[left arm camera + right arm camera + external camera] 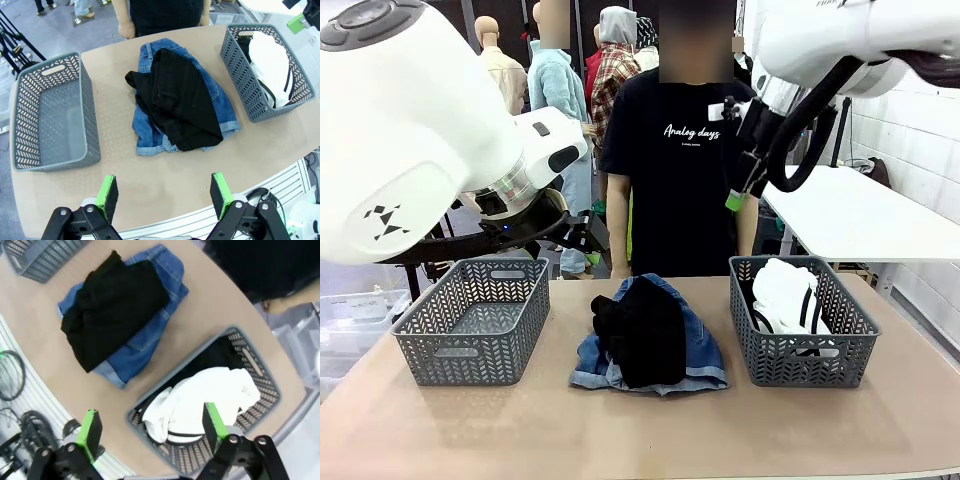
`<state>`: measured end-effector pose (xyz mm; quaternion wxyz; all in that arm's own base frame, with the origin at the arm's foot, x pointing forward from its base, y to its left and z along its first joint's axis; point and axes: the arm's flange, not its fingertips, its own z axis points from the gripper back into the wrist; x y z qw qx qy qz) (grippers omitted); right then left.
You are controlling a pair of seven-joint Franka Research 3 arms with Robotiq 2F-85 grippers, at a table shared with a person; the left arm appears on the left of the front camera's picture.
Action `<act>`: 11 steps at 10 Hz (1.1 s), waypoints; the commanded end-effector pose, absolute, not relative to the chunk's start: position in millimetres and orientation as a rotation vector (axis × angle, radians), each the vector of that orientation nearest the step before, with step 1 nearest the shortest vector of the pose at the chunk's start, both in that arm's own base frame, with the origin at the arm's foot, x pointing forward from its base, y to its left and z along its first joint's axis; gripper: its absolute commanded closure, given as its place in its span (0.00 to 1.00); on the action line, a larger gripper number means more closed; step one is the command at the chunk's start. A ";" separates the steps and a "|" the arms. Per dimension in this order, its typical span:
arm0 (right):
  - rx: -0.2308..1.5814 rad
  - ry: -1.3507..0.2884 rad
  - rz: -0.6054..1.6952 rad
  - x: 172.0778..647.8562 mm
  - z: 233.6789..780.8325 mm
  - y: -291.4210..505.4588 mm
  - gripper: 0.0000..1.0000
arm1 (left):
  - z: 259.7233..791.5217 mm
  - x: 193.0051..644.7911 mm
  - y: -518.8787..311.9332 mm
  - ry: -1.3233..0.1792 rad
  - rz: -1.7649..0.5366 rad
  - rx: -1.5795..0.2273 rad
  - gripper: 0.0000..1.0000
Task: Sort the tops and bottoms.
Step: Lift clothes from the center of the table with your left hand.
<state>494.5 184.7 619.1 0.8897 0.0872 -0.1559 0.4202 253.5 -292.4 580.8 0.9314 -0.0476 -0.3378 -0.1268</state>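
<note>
Bench (650, 430) of tan laminate spans the front view, with a grey left basket (470, 355), a right basket (800, 370) holding white cloth (782, 290), and between them a black top (645, 335) lying over blue denim bottoms (705, 352). A person (680, 150) stands at the far edge, and a white table (860, 215) is behind. In the left wrist view, the left pincer (163, 192) hangs open above the bench's near edge, with grey floor (60, 35) beyond. In the right wrist view, the right pincer (150, 427) is spread wide over the right basket.

Open table (650, 430) surrounds the black top (645, 330) on denim bottoms (705, 355); left basket (470, 350) roomy, right basket (800, 365) cloth-filled
</note>
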 end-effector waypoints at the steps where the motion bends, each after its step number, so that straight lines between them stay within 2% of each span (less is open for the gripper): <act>1: 0.203 -0.402 0.911 468.9 611.5 182.3 0.00 | 580.4 254.3 -289.9 -0.693 -0.262 -0.107 0.04; 4: 0.212 -0.393 0.878 456.2 618.7 181.3 0.00 | 580.4 254.3 -289.9 -0.693 -0.262 -0.107 0.04; 7: 0.302 -0.357 0.896 471.8 608.2 170.1 0.00 | 580.4 254.3 -289.9 -0.693 -0.262 -0.107 0.04; 8: 0.209 -0.363 0.865 460.7 620.8 178.6 0.00 | 580.4 254.3 -289.9 -0.693 -0.262 -0.107 0.04; 11: 0.209 -0.363 0.865 460.7 620.8 178.6 0.00 | 580.9 253.4 -292.4 -0.692 -0.260 -0.097 0.04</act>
